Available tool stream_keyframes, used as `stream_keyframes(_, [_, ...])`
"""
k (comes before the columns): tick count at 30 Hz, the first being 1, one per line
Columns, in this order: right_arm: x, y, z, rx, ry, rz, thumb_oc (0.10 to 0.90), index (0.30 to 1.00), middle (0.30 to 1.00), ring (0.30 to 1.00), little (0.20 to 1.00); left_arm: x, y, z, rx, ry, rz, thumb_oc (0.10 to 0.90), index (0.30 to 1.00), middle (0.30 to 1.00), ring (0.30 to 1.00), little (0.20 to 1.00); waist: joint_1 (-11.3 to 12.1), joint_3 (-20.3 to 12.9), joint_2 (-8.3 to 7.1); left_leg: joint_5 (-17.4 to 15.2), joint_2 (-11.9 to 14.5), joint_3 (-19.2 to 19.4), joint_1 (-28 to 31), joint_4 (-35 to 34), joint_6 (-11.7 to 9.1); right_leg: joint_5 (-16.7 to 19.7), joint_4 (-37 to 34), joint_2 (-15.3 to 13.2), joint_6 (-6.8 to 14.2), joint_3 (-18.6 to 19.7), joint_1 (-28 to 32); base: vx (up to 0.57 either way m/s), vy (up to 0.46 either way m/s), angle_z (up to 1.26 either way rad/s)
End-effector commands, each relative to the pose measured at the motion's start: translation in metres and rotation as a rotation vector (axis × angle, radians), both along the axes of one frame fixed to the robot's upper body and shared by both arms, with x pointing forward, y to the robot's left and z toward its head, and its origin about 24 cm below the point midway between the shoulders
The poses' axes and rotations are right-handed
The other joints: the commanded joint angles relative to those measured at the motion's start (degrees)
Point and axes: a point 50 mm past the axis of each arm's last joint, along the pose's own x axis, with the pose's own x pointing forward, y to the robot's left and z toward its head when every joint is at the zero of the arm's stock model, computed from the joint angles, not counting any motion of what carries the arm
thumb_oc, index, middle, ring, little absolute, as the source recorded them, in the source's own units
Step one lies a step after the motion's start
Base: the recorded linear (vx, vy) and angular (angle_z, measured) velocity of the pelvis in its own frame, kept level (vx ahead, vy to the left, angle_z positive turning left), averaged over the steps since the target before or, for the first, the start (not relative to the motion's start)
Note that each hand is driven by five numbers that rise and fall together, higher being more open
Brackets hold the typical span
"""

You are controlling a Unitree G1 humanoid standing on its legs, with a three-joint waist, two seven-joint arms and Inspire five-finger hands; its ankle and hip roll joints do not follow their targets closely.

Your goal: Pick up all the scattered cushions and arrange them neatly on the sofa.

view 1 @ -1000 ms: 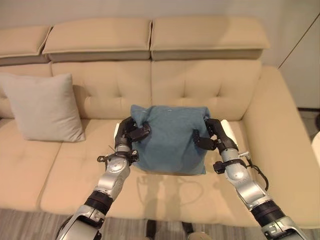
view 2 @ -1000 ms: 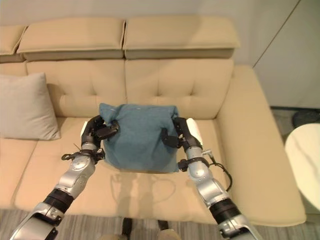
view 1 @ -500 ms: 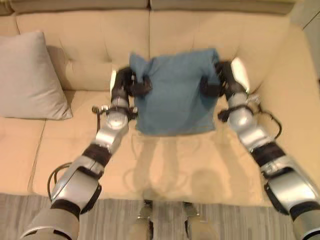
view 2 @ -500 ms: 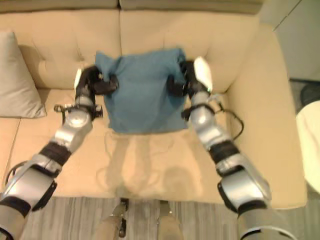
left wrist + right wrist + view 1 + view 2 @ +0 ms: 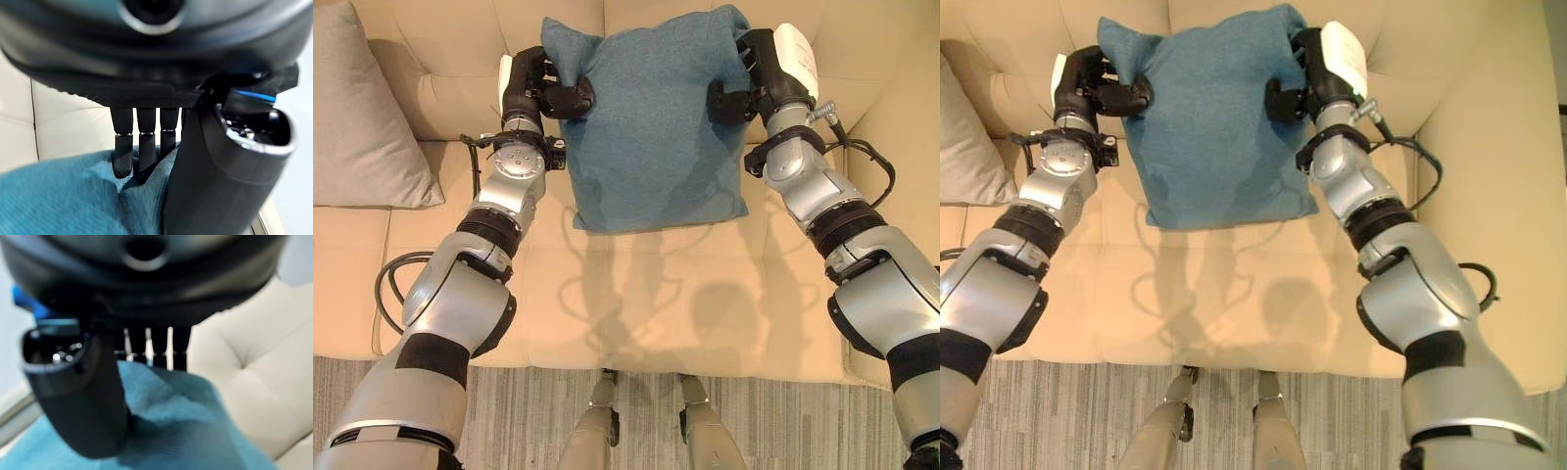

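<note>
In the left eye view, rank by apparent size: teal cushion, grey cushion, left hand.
1. Teal cushion: largest, though held nearest the camera.
2. Grey cushion: smaller, but cut off by the frame, so unsure.
3. Left hand: smallest.

Cushion (image 5: 651,117) upright at sofa (image 5: 636,313) backrest, centre, bottom edge at the seat. Left hand (image 5: 530,86) grips its upper left corner, right hand (image 5: 759,70) its upper right. 2nd cushion (image 5: 360,117) well apart to the left, leaning on backrest.

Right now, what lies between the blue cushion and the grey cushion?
The left hand gripping the blue cushion, then bare sofa back up to the grey cushion, in the left eye view.
</note>
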Motion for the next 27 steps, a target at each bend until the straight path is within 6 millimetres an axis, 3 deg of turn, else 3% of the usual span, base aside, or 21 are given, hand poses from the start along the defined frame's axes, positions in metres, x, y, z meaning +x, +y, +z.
stream_keyframes(1, [-0.006,-0.049,0.027,-0.026,-0.033,-0.222,0.800,0.900,0.900,0.900,0.900,-0.013,0.059,0.042,0.086,-0.080,0.224,0.800,0.900,0.900,0.900,0.900,2.48,-3.27,2.02,-5.64,0.55,-0.09,2.12,0.14,-5.57,-3.20,0.47,0.12,4.70,-0.02,-0.13,0.04,-0.007,-0.05])
stream_keyframes(7, [-0.011,-0.075,0.017,0.038,-0.047,-0.304,0.800,0.900,0.900,0.900,0.900,-0.023,0.096,0.034,0.086,-0.044,0.405,0.800,0.900,0.900,0.900,0.900,2.65,-3.25,2.26,-5.86,0.73,-0.11,2.93,0.14,-5.51,-3.58,0.47,0.07,4.54,-0.35,0.58,0.02,-0.007,-0.13])
stream_keyframes(10, [-0.015,-0.087,0.006,0.071,-0.045,-0.317,0.800,0.900,0.900,0.900,0.900,-0.032,0.123,0.019,0.110,0.009,0.510,0.800,0.900,0.900,0.900,0.900,2.66,-3.32,2.24,-6.14,0.89,-0.04,3.49,0.14,-5.48,-3.89,0.47,0.02,4.47,-0.37,1.05,0.02,-0.006,0.12])
stream_keyframes(12, [-0.016,-0.090,0.002,0.090,-0.047,-0.318,0.800,0.900,0.900,0.900,0.900,-0.034,0.129,0.013,0.097,0.024,0.532,0.800,0.900,0.900,0.900,0.900,2.66,-3.39,2.24,-6.27,0.92,0.00,3.68,0.14,-5.46,-4.05,0.47,0.04,4.41,-0.31,1.24,0.01,-0.005,0.09])
stream_keyframes(17, [-0.026,-0.114,-0.027,0.164,-0.019,-0.343,0.800,0.900,0.900,0.900,0.900,-0.060,0.180,-0.036,-0.246,0.073,0.631,0.800,0.900,0.900,0.900,0.900,2.50,-3.33,2.34,-7.38,1.19,0.34,5.47,0.14,-5.30,-5.19,0.47,0.01,4.18,-0.48,2.84,0.03,-0.011,-0.31])
stream_keyframes(18, [-0.026,-0.114,-0.027,0.163,-0.019,-0.343,0.800,0.900,0.900,0.900,0.900,-0.060,0.180,-0.037,-0.247,0.073,0.631,0.800,0.900,0.900,0.900,0.900,2.45,-3.39,2.33,-7.11,1.16,0.33,5.27,0.14,-5.33,-4.96,0.47,-0.02,4.19,-0.46,2.64,0.04,0.012,0.09])
stream_keyframes(19, [-0.029,-0.117,-0.040,0.180,0.003,-0.339,0.800,0.900,0.900,0.900,0.900,-0.073,0.197,-0.060,-0.376,0.101,0.684,0.800,0.900,0.900,0.900,0.900,2.30,-3.50,2.30,-7.70,1.34,0.62,5.95,0.14,-5.25,-5.43,0.47,0.00,4.14,-0.49,3.15,0.00,0.000,0.00])
stream_keyframes(20, [-0.029,-0.117,-0.041,0.180,0.004,-0.339,0.800,0.900,0.900,0.900,0.900,-0.073,0.198,-0.060,-0.377,0.102,0.684,0.800,0.900,0.900,0.900,0.900,2.25,-3.56,2.29,-7.42,1.31,0.63,5.77,0.14,-5.28,-5.18,0.47,-0.02,4.16,-0.45,2.97,0.00,0.000,0.00])
stream_keyframes(21, [-0.033,-0.122,-0.053,0.194,0.019,-0.339,0.800,0.900,0.900,0.900,0.900,-0.087,0.212,-0.082,-0.450,0.138,0.729,0.800,0.900,0.900,0.900,0.900,2.08,-3.64,2.28,-7.58,1.33,0.86,6.00,0.14,-5.21,-5.25,0.47,-0.07,4.13,-0.38,3.17,-0.01,0.009,-0.05])
stream_keyframes(24, [-0.038,-0.126,-0.071,0.263,0.022,-0.329,0.800,0.900,0.900,0.900,0.900,-0.092,0.214,-0.097,-0.346,0.210,0.740,0.800,0.900,0.900,0.900,0.900,1.54,-3.75,2.30,-7.83,1.67,1.17,6.54,0.14,-5.16,-5.42,0.47,-0.24,4.03,-0.46,3.70,0.00,0.005,0.03])
stream_keyframes(27, [-0.040,-0.123,-0.079,0.305,0.018,-0.293,0.800,0.900,0.900,0.900,0.900,-0.080,0.202,-0.083,-0.180,0.207,0.680,0.800,0.900,0.900,0.900,0.900,1.35,-3.70,2.30,-7.61,1.67,1.30,6.18,0.14,-5.15,-5.20,0.47,-0.39,4.04,-0.58,3.50,-0.03,0.005,0.15])
